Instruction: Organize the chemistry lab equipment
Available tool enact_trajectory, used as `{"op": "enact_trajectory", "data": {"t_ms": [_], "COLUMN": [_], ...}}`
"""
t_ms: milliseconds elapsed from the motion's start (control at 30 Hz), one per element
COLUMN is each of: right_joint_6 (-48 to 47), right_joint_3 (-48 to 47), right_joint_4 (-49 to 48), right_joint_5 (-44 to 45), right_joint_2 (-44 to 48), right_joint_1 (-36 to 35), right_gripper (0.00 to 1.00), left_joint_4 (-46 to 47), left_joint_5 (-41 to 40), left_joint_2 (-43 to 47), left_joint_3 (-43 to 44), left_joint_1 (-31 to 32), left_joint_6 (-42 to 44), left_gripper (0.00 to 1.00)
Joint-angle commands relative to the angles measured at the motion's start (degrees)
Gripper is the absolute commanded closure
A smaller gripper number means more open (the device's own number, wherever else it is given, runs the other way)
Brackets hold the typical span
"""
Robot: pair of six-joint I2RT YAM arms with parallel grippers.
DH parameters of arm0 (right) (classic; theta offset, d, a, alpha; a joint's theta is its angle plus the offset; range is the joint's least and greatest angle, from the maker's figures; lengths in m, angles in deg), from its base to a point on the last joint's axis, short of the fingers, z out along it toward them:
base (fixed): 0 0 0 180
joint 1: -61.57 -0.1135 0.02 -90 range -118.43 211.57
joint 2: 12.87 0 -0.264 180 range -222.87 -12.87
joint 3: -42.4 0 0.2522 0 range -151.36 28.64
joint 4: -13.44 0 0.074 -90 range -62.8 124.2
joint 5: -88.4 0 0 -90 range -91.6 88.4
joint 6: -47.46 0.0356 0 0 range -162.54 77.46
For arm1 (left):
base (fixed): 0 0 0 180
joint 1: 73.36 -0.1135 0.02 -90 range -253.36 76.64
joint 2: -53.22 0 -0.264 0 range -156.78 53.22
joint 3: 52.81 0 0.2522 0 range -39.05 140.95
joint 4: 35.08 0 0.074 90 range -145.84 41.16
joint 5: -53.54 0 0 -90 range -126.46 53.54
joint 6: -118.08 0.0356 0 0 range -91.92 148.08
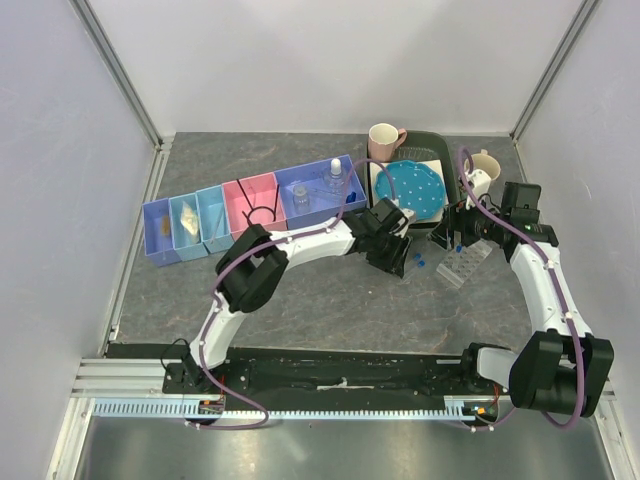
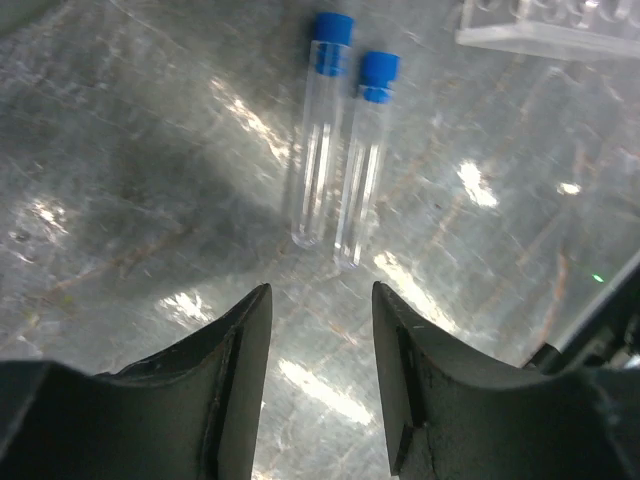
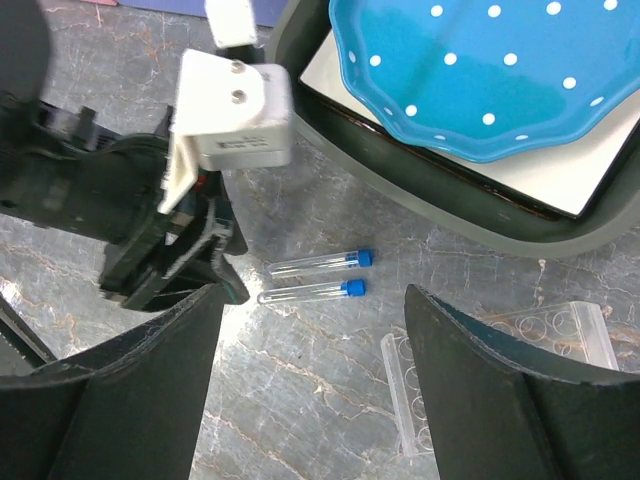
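At mid-frame in the top view, the left gripper (image 2: 320, 300) was held open, empty, just short of two blue-capped vials (image 2: 318, 140) laid side by side on the tabletop (image 2: 120, 150). Smooth, round and clear, they could be nudged rolling or pinched together. Rightward, near the clear tube rack (image 1: 462, 265), the right gripper (image 3: 315, 292) was spread wide, empty.

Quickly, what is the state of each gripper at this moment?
Left gripper: open, holding nothing.
Right gripper: open, holding nothing.
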Motion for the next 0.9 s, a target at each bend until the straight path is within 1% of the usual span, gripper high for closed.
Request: {"op": "enact_trajectory", "data": {"t_ms": [0,100,200,567,867], "right_joint_6": [2.4,2.6,2.9,3.3,3.5], "right_joint_3": [0.8,1.2,1.4,3.0,3.6], "right_joint_4": [-3.6,-4.0,-4.4,-4.8,-4.9], "right_joint_5": [-1.6,-1.6,-1.6,-1.5,-1.4], "right_joint_2": [1.5,1.7,1.6,2.6,2.9], "right_joint_1": [-0.1,0.0,0.0,0.0,0.0], "right_gripper": [0.19,0.19,0.19,0.19,0.19], "left_joint_4": [-8.1,-10.6,-11.7,-12.0,-11.1], "left_joint_5": [-5.8,-7.9,-8.8,-8.5,-8.1], "left_joint_2": [-4.1,-6.4,-7.4,-8.6,-7.2], "left_joint_3": [8.9,12.0,13.1,14.1,13.4], "left_joint_1": [0.8,1.0,1.0,1.2,1.5], "left_joint_6": [0.8,1.4,1.7,1.0,0.3], "left_gripper": [0.5,0.52,0.52,0.52,0.52]}}
